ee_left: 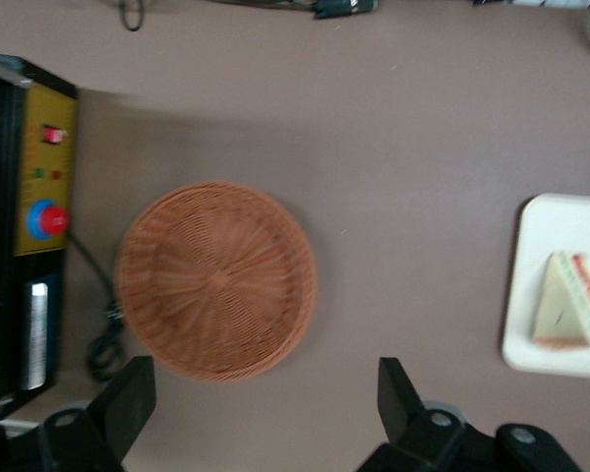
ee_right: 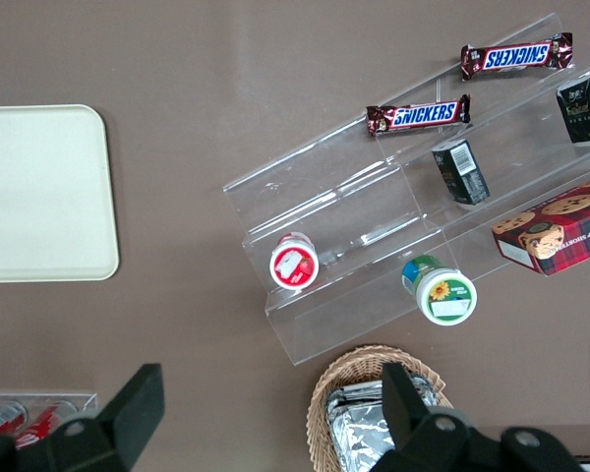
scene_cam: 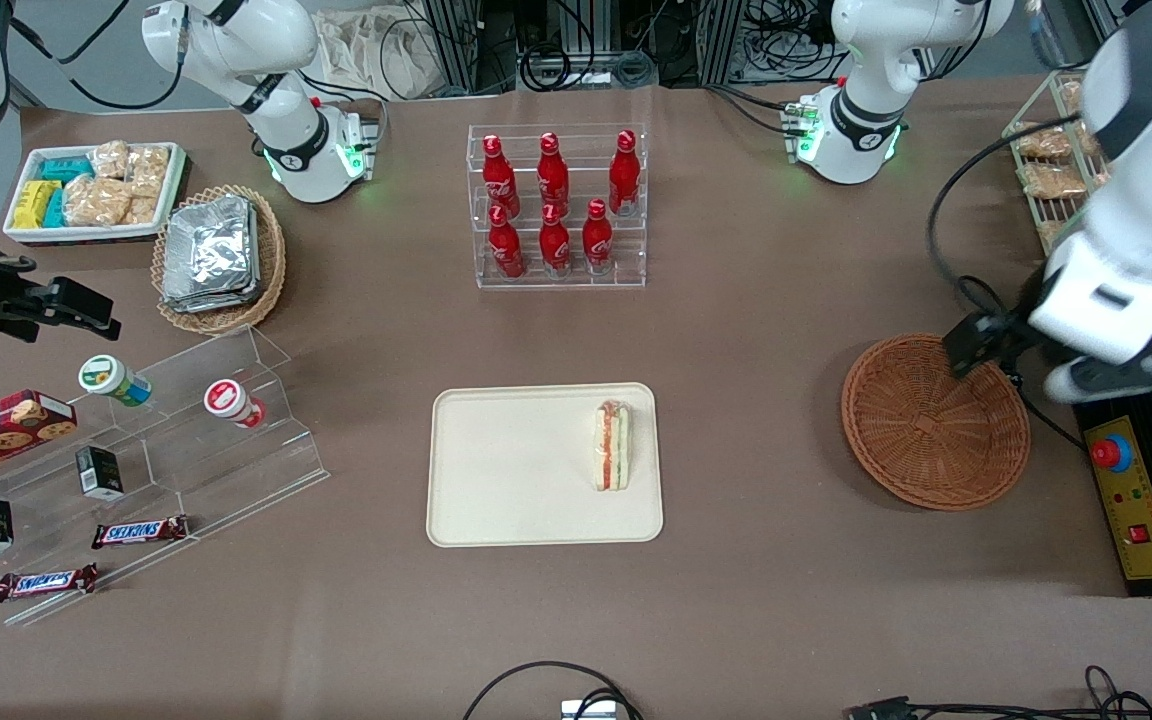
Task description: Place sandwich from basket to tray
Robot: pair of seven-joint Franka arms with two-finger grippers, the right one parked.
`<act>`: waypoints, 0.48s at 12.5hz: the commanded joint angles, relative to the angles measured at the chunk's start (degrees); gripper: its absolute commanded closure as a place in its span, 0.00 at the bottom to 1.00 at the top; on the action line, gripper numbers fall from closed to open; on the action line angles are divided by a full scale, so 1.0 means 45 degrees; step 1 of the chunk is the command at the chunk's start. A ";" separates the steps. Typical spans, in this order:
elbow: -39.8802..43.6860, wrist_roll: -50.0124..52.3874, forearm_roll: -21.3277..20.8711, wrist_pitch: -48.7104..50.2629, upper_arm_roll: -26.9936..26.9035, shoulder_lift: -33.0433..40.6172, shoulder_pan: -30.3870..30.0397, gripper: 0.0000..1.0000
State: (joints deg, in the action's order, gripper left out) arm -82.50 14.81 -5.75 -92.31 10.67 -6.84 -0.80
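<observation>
Open pincer (ee_left: pixel 261 403) above basket (ee_left: pixel 216 280), sandwich (ee_left: pixel 570 315) trayed.

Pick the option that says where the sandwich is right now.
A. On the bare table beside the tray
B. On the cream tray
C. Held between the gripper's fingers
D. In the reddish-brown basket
B: the sandwich lies on the tray, the basket holds nothing, and the gripper hangs open above the table beside the basket.
</observation>
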 commanded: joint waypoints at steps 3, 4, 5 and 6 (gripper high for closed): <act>-0.1040 -0.2993 0.0243 0.1525 -0.2231 0.1986 0.1054 0.00; -0.1254 -0.3192 0.0243 0.1780 -0.2351 0.2376 0.1095 0.00; -0.1469 -0.3174 0.0243 0.1899 -0.2411 0.2690 0.1095 0.00; -0.1529 -0.3174 0.0281 0.1938 -0.2411 0.2828 0.1057 0.00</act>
State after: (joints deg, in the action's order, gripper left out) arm -86.14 1.46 -5.26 -83.79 0.75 2.51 2.98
